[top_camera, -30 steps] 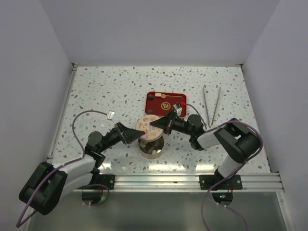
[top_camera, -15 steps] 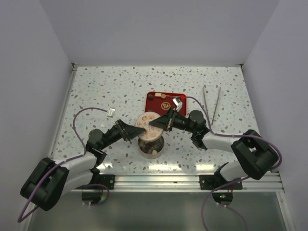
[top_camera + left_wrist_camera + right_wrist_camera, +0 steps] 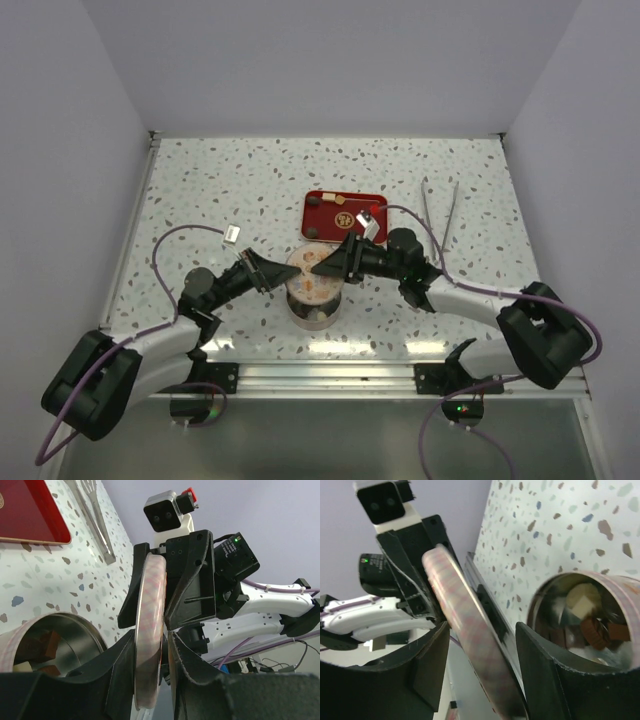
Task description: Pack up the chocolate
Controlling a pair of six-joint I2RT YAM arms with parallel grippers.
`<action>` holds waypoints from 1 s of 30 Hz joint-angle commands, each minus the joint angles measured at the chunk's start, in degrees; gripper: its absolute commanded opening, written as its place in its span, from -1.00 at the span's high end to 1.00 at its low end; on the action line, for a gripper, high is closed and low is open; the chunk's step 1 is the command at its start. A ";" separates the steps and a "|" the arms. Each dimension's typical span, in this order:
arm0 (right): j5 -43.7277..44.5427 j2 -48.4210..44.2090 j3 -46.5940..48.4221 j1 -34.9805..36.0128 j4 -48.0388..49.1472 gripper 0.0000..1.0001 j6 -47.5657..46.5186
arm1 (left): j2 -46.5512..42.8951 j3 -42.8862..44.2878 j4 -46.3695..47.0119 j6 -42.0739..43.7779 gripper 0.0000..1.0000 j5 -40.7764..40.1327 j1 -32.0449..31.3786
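The round tin (image 3: 313, 308) stands near the front edge, between the two arms. Chocolate (image 3: 592, 627) pieces, brown and cream, lie inside it. They also show as chocolate (image 3: 42, 646) in the left wrist view. The pink patterned lid (image 3: 306, 270) is held roughly flat just above the tin. My left gripper (image 3: 150, 645) is closing on the lid (image 3: 150, 595), one finger at each face. My right gripper (image 3: 482, 627) is open. The lid (image 3: 455, 595) slants between its fingers with a gap on both sides.
A red tray (image 3: 345, 222) lies just behind the tin with a few small pieces on it. Metal tongs (image 3: 440, 215) lie at the right. The aluminium rail (image 3: 330, 375) runs along the front edge.
My left gripper is closing on the lid from wide open. My right gripper, which was shut on the lid, has opened. The lid has shifted slightly toward the front.
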 commanded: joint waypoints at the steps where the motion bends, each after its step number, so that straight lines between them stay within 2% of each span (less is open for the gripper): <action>1: 2.58 -3.59 1.14 0.22 -8.61 -0.19 -6.21 | -1.88 0.15 -0.73 -0.59 0.31 0.35 0.00; 6: 4.08 -5.53 1.22 0.30 -14.42 -0.20 -9.20 | -3.03 -0.38 -3.81 -0.15 0.32 -0.09 -0.08; 10: 3.47 -4.31 1.92 0.22 -14.95 -0.05 -9.29 | -2.24 -0.47 -4.60 -0.24 0.35 0.70 -0.08; 17: 3.90 -4.56 4.65 0.30 -23.81 -0.07 -12.80 | -3.12 -0.99 -10.66 1.42 0.40 0.62 -0.08; 21: 4.61 -3.43 5.88 0.30 -27.86 -0.08 -14.39 | -4.52 -0.99 -16.01 4.93 0.40 -0.43 -0.08; 24: 4.61 -1.85 5.36 0.39 -27.43 -0.08 -14.21 | -5.23 -0.73 -21.36 8.96 0.40 -2.10 -0.08; 30: 4.96 0.88 5.18 0.57 -26.64 -0.08 -15.27 | -5.32 -0.03 -26.21 14.16 0.40 -5.26 -0.61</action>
